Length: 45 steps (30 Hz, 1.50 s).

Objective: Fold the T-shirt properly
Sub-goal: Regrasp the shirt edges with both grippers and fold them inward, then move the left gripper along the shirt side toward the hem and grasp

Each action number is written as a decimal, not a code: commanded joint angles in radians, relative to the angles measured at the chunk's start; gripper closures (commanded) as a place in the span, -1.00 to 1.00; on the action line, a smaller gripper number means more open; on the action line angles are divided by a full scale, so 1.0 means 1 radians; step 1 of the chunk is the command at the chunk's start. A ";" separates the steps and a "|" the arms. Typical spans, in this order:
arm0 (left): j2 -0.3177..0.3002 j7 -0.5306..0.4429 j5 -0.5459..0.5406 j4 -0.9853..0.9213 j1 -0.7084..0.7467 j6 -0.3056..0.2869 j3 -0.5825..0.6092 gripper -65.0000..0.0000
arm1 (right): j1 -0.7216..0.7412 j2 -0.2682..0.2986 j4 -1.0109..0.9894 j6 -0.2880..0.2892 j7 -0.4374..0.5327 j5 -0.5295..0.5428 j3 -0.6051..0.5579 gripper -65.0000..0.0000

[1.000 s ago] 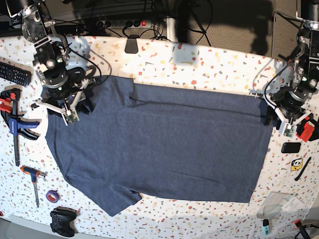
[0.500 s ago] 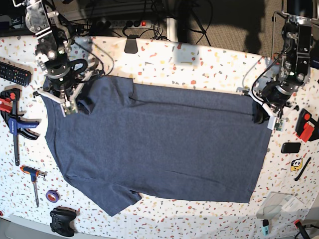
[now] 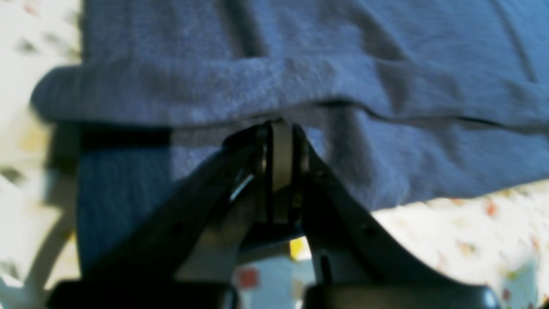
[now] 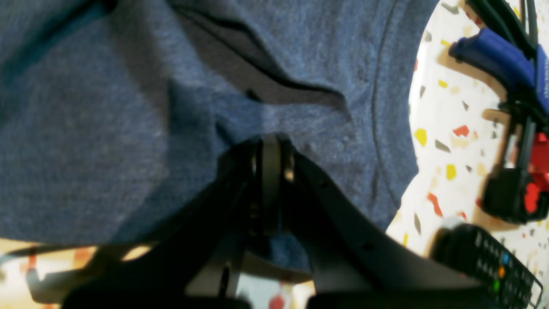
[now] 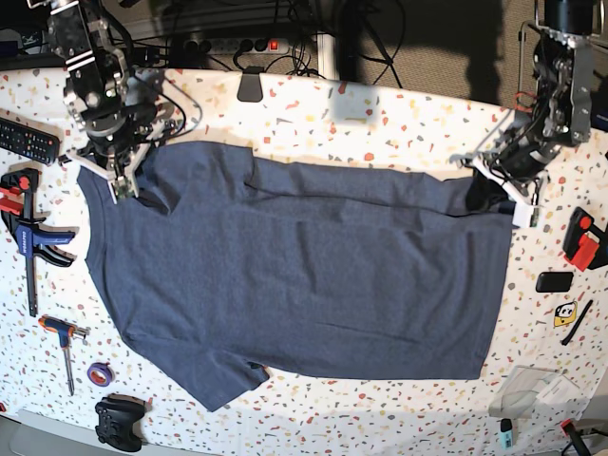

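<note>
Base view: the T-shirt (image 5: pixel 294 275) lies spread, plain side up, across the middle of the speckled table (image 5: pixel 399 123). Its long upper edge runs from the upper left of the frame to the right-hand side, lifted and rumpled at both ends. Its lower edge lies flat along the bottom of the frame, and one short sleeve points toward the lower left.

Open room: a bare strip of table runs along the top of the frame above the upper edge, broken only by a dark clip (image 5: pixel 250 87). A narrower strip runs under the lower edge. The left margin is crowded with a remote control (image 5: pixel 27 141), a blue and red bar clamp (image 5: pixel 28 237), a screwdriver (image 5: pixel 65 347), a roll of purple tape (image 5: pixel 100 373) and a black game controller (image 5: pixel 119 423). The right margin holds a red and black tool (image 5: pixel 581 239) and a small black block (image 5: pixel 554 281).

Right gripper (image 5: pixel 122 180), upper left of the base view: the jaws are pressed together on the T-shirt's corner beside the sleeve. In the right wrist view the closed tips (image 4: pixel 270 148) pinch a ridge of cloth, with a hem seam and the table just to the right.

Left gripper (image 5: pixel 499 195), upper right of the base view: likewise closed on the T-shirt's far upper corner. In the left wrist view the tips (image 3: pixel 281 128) meet under a rolled fold of fabric, and pale table shows at the left edge and lower right.
</note>
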 commanded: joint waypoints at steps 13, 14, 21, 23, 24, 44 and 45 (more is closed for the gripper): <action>-0.064 0.079 0.041 0.180 0.165 -0.004 -0.040 1.00 | -0.182 0.011 0.112 0.004 -0.006 -0.043 0.121 1.00; -0.069 0.080 0.041 0.197 0.177 -0.005 -0.051 1.00 | -0.193 0.011 0.113 0.004 -0.007 -0.043 0.137 1.00; -0.083 0.084 0.041 0.288 0.223 -0.031 -0.093 1.00 | -0.250 0.010 0.117 0.004 0.015 -0.048 0.161 1.00; -0.084 0.106 0.038 0.302 0.223 -0.030 -0.093 1.00 | -0.255 0.011 0.127 0.005 0.006 -0.048 0.161 1.00; -0.084 0.118 0.038 0.308 0.223 -0.030 -0.093 1.00 | -0.261 0.011 0.134 0.004 0.001 -0.048 0.161 1.00; -0.136 0.099 0.047 0.421 0.120 0.015 -0.107 0.39 | -0.208 0.011 0.262 0.005 -0.010 0.011 0.305 1.00; -0.133 0.100 0.058 0.419 0.100 0.016 -0.107 0.37 | -0.195 0.011 0.262 0.005 -0.012 0.026 0.306 1.00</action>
